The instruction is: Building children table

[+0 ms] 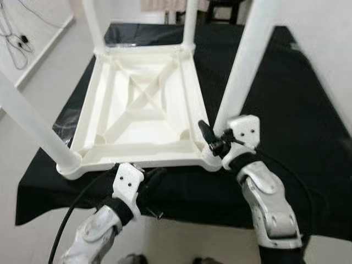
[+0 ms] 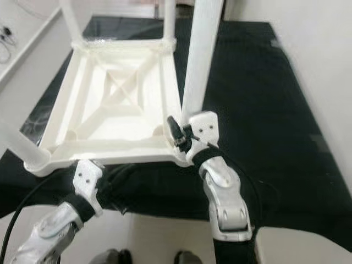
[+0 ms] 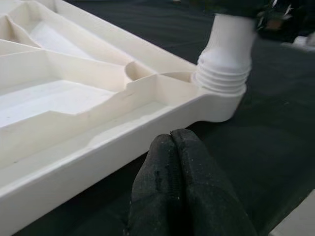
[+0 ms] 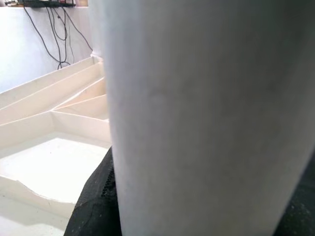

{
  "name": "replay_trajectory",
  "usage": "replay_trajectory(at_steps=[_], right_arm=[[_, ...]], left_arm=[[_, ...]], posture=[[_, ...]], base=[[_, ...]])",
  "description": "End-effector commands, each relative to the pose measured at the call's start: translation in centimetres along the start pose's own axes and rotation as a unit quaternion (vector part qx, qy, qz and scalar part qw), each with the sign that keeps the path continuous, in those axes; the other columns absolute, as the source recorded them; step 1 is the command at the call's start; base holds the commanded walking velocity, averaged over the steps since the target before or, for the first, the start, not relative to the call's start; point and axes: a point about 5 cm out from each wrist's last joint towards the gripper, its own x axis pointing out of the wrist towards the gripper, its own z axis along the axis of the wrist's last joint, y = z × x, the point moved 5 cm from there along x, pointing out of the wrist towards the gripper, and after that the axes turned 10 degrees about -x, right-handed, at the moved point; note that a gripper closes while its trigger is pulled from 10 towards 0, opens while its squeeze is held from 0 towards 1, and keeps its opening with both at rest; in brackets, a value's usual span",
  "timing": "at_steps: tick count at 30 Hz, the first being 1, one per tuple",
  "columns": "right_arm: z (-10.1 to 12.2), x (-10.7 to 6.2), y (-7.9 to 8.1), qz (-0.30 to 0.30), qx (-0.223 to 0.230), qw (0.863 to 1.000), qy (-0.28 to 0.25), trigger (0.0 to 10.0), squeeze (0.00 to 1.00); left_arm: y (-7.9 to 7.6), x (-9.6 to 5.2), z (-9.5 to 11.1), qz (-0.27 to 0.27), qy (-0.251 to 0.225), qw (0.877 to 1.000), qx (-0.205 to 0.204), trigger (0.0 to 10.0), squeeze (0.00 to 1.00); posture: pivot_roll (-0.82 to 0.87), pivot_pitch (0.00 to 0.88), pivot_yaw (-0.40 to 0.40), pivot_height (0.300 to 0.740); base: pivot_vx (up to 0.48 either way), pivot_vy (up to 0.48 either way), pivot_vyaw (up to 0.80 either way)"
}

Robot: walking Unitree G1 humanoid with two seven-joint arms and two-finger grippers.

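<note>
A white plastic children's table [image 1: 137, 154] lies upside down on a black cloth. Its ribbed underside faces up and its legs stand upward. My right gripper [image 1: 220, 140] is shut on the near right leg [image 1: 245, 71] just above its threaded socket [image 3: 224, 69]. That leg [image 4: 206, 118] stands close in the right wrist view, with one black finger [image 4: 96, 206] pressed beside it. My left gripper [image 3: 172, 162] is shut and holds nothing. It rests low on the cloth just in front of the table's near rim [image 3: 98, 162], left of the held leg.
The black cloth [image 1: 297, 121] covers a low platform whose front edge runs just before my arms, with pale floor below. The near left leg [image 1: 33, 124] slants out toward the left. Loose cables [image 1: 16, 44] hang down the wall at the far left.
</note>
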Motion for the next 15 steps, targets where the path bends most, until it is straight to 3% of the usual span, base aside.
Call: replay_trajectory(at_steps=[1,2,3,4,5,8,10,11,12,13,14,15], right_arm=[[-5.9,-0.8,-0.6,-0.017,-0.008,0.992,0.126,3.6,0.00],[-6.0,-0.8,-0.7,-0.022,-0.002,0.991,0.133,8.0,0.00],[-5.8,-0.7,-0.5,-0.008,0.011,0.992,0.127,10.0,0.00],[-5.6,-0.6,-0.3,0.003,0.019,0.992,0.121,10.0,0.00],[-4.8,-0.4,-0.1,0.013,0.031,0.994,0.107,10.0,1.00],[-2.8,0.3,0.3,0.041,0.047,0.996,0.063,10.0,1.00],[0.1,0.9,1.2,0.131,0.049,0.990,-0.010,10.0,1.00],[1.4,0.8,1.8,0.186,0.039,0.981,-0.038,10.0,0.30],[1.4,0.8,1.8,0.186,0.039,0.981,-0.038,10.0,0.30],[2.4,0.4,2.5,0.244,0.022,0.968,-0.063,10.0,0.00],[2.4,0.4,2.5,0.244,0.022,0.968,-0.063,10.0,0.00],[3.1,0.2,2.7,0.288,0.012,0.954,-0.078,10.0,0.00]], left_arm=[[0.5,-0.3,-0.6,0.008,0.007,1.000,-0.025,10.0,0.00],[0.8,-0.2,-0.6,0.013,0.002,0.999,-0.032,10.0,0.00],[0.9,-0.2,-0.5,0.016,-0.001,0.999,-0.034,10.0,0.00],[1.0,-0.2,-0.4,0.017,-0.003,0.999,-0.033,10.0,0.00],[1.0,-0.1,-0.4,0.016,-0.004,0.999,-0.034,10.0,0.00],[1.0,0.1,-0.5,0.012,-0.004,0.999,-0.036,10.0,0.00],[0.9,0.2,-0.5,0.007,-0.004,0.999,-0.039,10.0,0.00],[0.9,0.3,-0.6,0.005,-0.004,0.999,-0.040,10.0,0.00],[0.9,0.3,-0.6,0.005,-0.004,0.999,-0.040,10.0,0.00],[0.8,0.4,-0.6,0.003,-0.003,0.999,-0.041,10.0,0.00],[0.8,0.4,-0.6,0.003,-0.003,0.999,-0.041,10.0,0.00],[0.8,0.5,-0.7,0.002,-0.003,0.999,-0.042,10.0,0.00]], posture=[[-0.01,0.196,-0.007,0.740],[-0.01,0.193,-0.010,0.740],[-0.01,0.193,-0.009,0.740],[-0.01,0.190,-0.008,0.740],[-0.01,0.188,-0.007,0.740],[-0.01,0.182,-0.005,0.740],[-0.01,0.173,-0.002,0.740],[-0.01,0.170,-0.001,0.740],[-0.01,0.170,-0.001,0.740],[-0.01,0.169,-0.002,0.740],[-0.01,0.169,-0.002,0.740],[0.00,0.161,-0.007,0.740]], base=[[0.000,0.000,0.00],[0.000,0.000,0.00],[0.000,0.000,0.00],[0.000,0.000,0.00],[0.000,0.000,0.00],[0.000,0.000,0.00],[0.000,0.000,0.00],[0.000,0.000,0.00],[0.000,0.000,0.00],[0.000,0.000,0.00],[0.000,0.000,0.00],[0.000,0.000,0.00]])
